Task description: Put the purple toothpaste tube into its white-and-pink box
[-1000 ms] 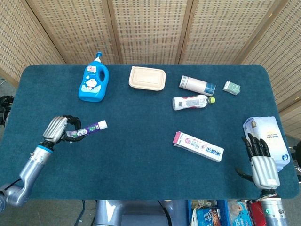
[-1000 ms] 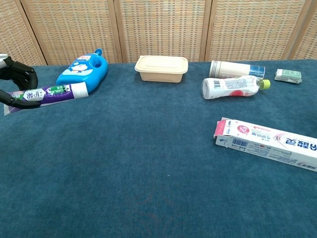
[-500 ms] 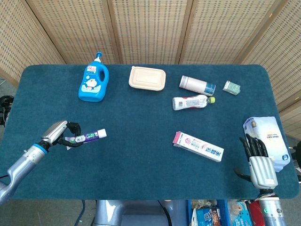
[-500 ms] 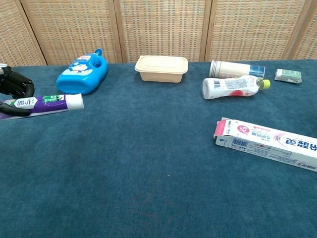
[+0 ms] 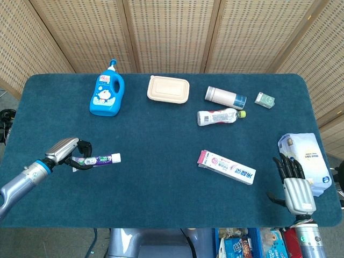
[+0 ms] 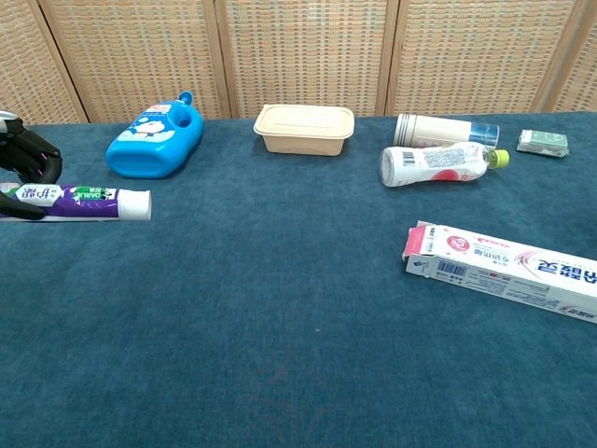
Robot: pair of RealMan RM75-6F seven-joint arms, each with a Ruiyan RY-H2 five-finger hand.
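Note:
The purple toothpaste tube (image 5: 99, 159) is held level at the table's left side, white cap pointing right; the chest view shows this tube (image 6: 79, 201) well above the cloth. My left hand (image 5: 67, 153) grips its tail end, dark fingers (image 6: 28, 159) curled over it. The white-and-pink box (image 5: 226, 167) lies flat right of centre, its pink flap open at the left end, and in the chest view the box (image 6: 504, 269) is far from the tube. My right hand (image 5: 295, 183) is at the front right edge, fingers spread and empty.
Along the back stand a blue detergent bottle (image 5: 107, 95), a beige lidded container (image 5: 168, 89), a white cylinder flask (image 5: 225, 97), a lying drink bottle (image 5: 219, 116) and a small green box (image 5: 264, 99). A white-and-blue packet (image 5: 305, 161) sits at the right edge beside my right hand.
My left hand has drawn toward the front with the tube, which went from tilted up to level above the cloth. The right hand stayed in place near the front edge.

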